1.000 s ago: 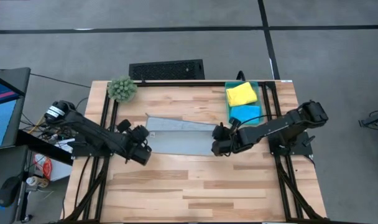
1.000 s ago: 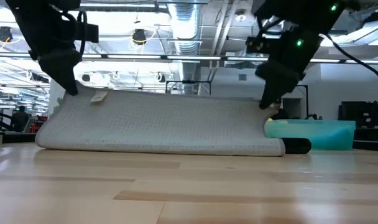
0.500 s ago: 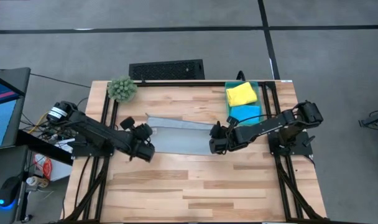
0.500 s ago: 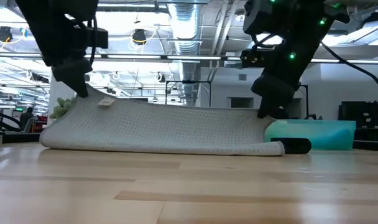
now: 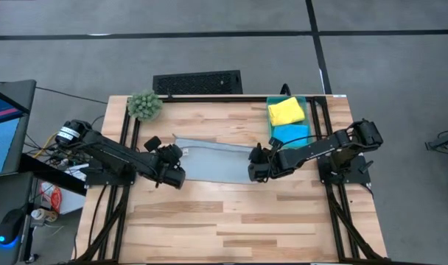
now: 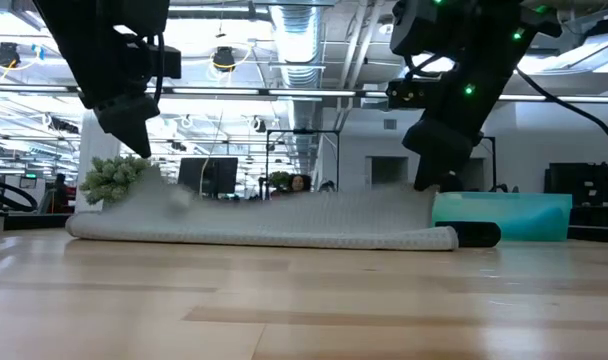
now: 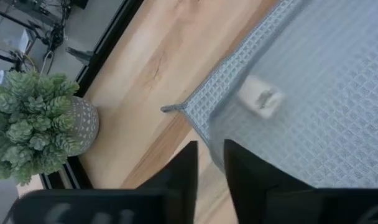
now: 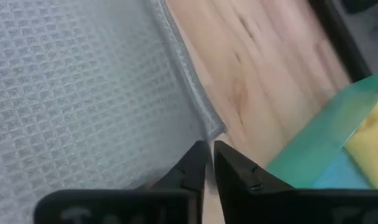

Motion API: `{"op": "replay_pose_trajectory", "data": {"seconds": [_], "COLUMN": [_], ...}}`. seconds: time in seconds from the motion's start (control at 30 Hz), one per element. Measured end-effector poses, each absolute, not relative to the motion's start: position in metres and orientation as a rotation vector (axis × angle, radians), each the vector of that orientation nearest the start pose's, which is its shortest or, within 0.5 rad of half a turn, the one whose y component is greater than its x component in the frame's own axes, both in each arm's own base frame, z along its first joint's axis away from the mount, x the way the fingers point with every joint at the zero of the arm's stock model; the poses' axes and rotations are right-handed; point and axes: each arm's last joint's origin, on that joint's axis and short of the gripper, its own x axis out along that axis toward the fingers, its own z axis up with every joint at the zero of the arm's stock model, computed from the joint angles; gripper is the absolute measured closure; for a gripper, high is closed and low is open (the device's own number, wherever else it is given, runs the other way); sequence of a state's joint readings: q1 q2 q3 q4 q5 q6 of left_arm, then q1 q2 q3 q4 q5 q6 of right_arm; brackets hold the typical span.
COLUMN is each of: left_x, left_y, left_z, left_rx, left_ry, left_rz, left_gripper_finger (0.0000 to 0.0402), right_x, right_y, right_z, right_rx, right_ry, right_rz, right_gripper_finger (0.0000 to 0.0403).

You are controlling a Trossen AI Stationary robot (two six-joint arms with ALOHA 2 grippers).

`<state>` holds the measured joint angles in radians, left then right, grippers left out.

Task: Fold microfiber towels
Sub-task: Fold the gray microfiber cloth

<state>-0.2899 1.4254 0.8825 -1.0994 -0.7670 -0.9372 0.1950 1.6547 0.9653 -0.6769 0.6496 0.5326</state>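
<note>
Grey waffle-weave microfiber towel (image 5: 213, 163) with its lower part on the middle of the wooden table (image 5: 231, 221) and its upper edge still in the air, a gripper at each end.

Left gripper (image 5: 177, 160) poised over the towel's left end near the fuzzy green plant (image 5: 144, 104) – jaws a little apart, nothing between them, towel corner just beyond the tips. Right gripper (image 5: 255, 166) at the towel's right edge – jaws only a sliver apart, bare wood showing through the gap, clamped on nothing. Small white tag (image 7: 262, 99) sewn near the left corner of the grey cloth; no legible writing on it. Yellow towel (image 5: 286, 111) and bright blue towel (image 5: 290, 134) side by side in a teal bin at the far right corner, well apart from both grippers.
</note>
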Motion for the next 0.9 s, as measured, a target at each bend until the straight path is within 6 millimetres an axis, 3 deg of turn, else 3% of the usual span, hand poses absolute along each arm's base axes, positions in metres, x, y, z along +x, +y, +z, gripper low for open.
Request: {"op": "replay_pose_trajectory", "data": {"seconds": [0.2, 0.37, 0.6, 0.77, 0.9], "left_x": [0.215, 0.216, 0.214, 0.200, 0.191], "left_y": [-0.043, -0.048, -0.106, -0.135, -0.140], "left_z": [0.201, 0.201, 0.206, 0.206, 0.183], "left_rx": [0.101, 0.070, 0.207, 0.265, 0.254], "left_ry": [1.083, 1.045, 0.903, 0.832, 0.810], "left_rz": [0.900, 0.898, 0.547, 0.421, 0.353], "left_gripper_finger": [0.0261, 0.0234, 0.0255, 0.0267, 0.0268], "right_x": [0.286, 0.281, 0.264, 0.252, 0.251], "right_y": [0.032, 0.034, 0.092, 0.124, 0.128], "right_z": [0.167, 0.171, 0.196, 0.177, 0.152], "right_rx": [-0.048, -0.063, -0.116, -0.181, -0.214], "right_ry": [1.115, 1.132, 0.905, 0.804, 0.822], "right_rz": [-0.686, -0.681, -0.394, -0.227, -0.210], "right_gripper_finger": [0.0316, 0.0283, 0.0248, 0.0241, 0.0241]}}
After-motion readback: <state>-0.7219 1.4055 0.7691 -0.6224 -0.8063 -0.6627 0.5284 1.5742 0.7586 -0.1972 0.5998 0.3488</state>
